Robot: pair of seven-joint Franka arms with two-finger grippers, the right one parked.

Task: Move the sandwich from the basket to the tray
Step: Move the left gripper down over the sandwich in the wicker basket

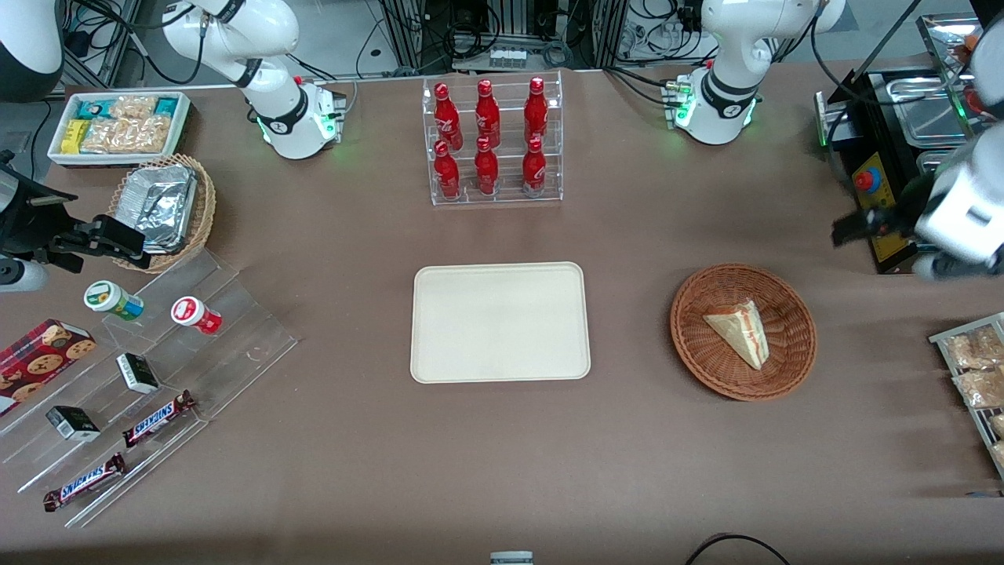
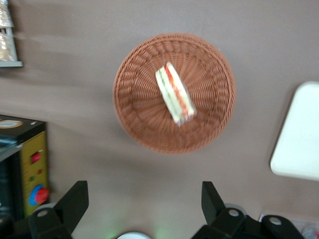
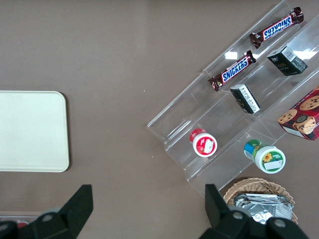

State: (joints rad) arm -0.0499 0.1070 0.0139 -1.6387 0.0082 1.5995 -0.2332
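The sandwich is a white-bread wedge with red and green filling. It lies in the round reddish-brown basket. The cream tray lies flat at the table's middle, beside the basket and apart from it. My left gripper hangs above the table, farther from the front camera than the basket and toward the working arm's end. In the left wrist view the gripper is open and holds nothing. The sandwich, the basket and a corner of the tray show there.
A clear rack of red bottles stands farther from the front camera than the tray. A black box with a red button stands near the gripper. A wire rack of snack packets lies at the working arm's end. Clear steps with snacks lie toward the parked arm's end.
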